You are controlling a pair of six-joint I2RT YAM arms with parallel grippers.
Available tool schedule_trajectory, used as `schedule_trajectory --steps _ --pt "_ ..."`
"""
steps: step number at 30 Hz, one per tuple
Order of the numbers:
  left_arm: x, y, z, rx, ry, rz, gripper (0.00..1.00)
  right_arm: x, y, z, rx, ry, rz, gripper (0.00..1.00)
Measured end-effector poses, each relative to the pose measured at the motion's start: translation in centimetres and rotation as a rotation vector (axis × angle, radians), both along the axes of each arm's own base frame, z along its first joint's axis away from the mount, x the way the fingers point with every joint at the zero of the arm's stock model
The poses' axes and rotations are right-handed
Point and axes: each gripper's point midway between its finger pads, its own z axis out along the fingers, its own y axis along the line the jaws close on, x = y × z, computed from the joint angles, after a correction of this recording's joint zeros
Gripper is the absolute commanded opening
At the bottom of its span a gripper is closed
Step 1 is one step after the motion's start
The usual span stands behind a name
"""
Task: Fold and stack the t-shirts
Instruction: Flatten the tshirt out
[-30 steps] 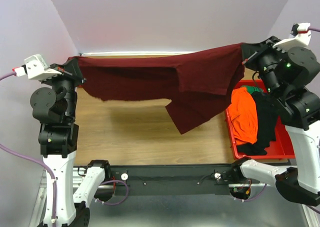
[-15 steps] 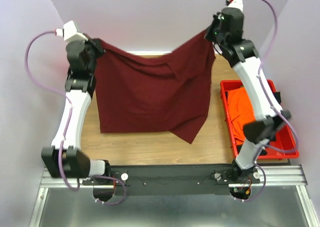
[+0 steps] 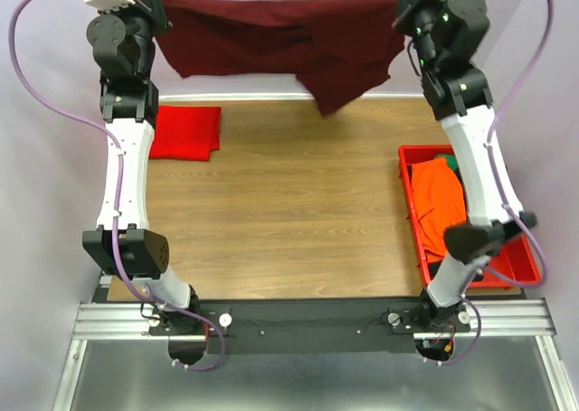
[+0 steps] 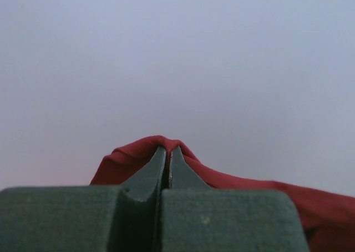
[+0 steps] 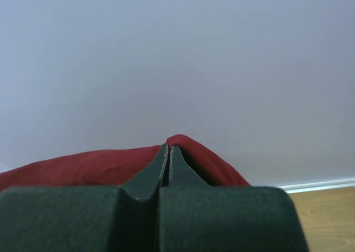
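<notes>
Top external: maroon t-shirt (image 3: 271, 31) hangs stretched in the air over the desk's (image 3: 289, 212) far edge.
Left claw (image 4: 168, 152): clamped on its left end.
Right claw (image 5: 168, 148): clamped on its right end.
Red t-shirt (image 3: 185, 132): folded, at the desk's far-left corner.

**Soft, even light, little shadow**

The overhead view is bright and sharp, with hardly a shadow on the table (image 3: 289, 203). In both wrist views the dark fingers (image 4: 148, 177) blur near the lens; beyond the jaws the wall (image 4: 177, 52) is evenly lit.
</notes>
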Motion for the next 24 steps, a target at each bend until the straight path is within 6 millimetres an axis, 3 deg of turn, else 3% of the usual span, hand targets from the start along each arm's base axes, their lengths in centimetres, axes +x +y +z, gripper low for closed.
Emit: schedule_trajectory --steps 2,4,5,7,9,10,11,12,13,15,17,20,24 --pt "-0.2 0.2 -0.7 0.004 0.008 0.005 0.0 -1.7 -0.8 -1.1 -0.002 0.02 -0.011 0.0" --pt "0.0 0.2 -2.7 0.002 0.046 0.006 0.0 -2.8 -1.3 -2.9 -0.007 0.06 -0.016 0.0" --pt "0.3 0.2 -4.6 -0.001 0.087 0.005 0.0 -3.0 -1.4 -4.5 -0.005 0.085 -0.017 0.0" --pt "1.0 0.2 -10.4 -0.017 0.204 0.001 0.0 -3.4 -1.4 -8.8 -0.01 0.169 -0.015 0.01" --pt "1.0 0.1 -15.7 -0.038 0.319 -0.003 0.0 -3.8 -1.3 -14.5 -0.01 0.281 -0.01 0.0" --pt "0.6 0.0 -20.3 -0.065 0.411 -0.005 0.0 -4.2 -1.1 -17.6 -0.005 0.342 0.0 0.0" --pt "-0.1 0.0 -23.5 -0.082 0.483 -0.005 0.0 -4.9 -1.1 -21.7 -0.014 0.43 0.006 0.0" --pt "-0.6 -0.1 -25.4 -0.093 0.523 -0.005 0.0 -5.7 -1.0 -25.6 -0.021 0.517 0.013 0.0" --pt "-1.7 -0.2 -29.0 -0.116 0.604 -0.003 0.0 -6.2 -0.9 -27.6 -0.021 0.555 0.02 0.01" --pt "-3.9 -0.3 -34.0 -0.153 0.709 0.008 0.0 -8.8 -1.2 -34.5 -0.029 0.707 0.027 0.0" --pt "-5.7 -0.3 -36.8 -0.179 0.765 0.018 0.0 -11.6 -1.7 -39.6 -0.04 0.831 0.027 0.0" --pt "-9.4 -0.3 -40.8 -0.224 0.835 0.046 0.0 -15.1 -2.4 -44.3 -0.035 0.945 0.029 0.0" --pt "-12.7 0.1 -45.5 -0.279 0.923 0.101 0.0 -18.6 -2.6 -47.3 -0.005 1.025 0.051 0.0"
